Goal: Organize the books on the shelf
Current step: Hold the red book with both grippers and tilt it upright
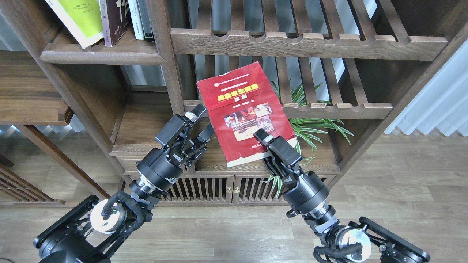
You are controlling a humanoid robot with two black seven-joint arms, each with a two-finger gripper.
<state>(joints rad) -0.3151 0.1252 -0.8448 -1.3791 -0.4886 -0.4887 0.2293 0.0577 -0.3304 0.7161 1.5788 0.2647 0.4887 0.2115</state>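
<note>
My right gripper (pixel 264 143) is shut on the lower edge of the red book (pixel 243 109), which has a yellow title and photos. It holds the book in the air, tilted left, in front of the bookcase's lower slatted rack. My left gripper (pixel 202 122) is open, its fingers right beside the book's left edge. The yellow-green book (pixel 78 18) and the dark maroon book (pixel 115 20) lean on the solid dark-brown shelf (pixel 102 56) at the upper left.
Two thin books (pixel 140 20) stand right of the maroon one. Slatted racks (pixel 307 44) with scalloped rails cross the middle and right. A green spider plant (pixel 310 126) sits behind the red book. An upright post (pixel 166 54) divides the shelf from the racks.
</note>
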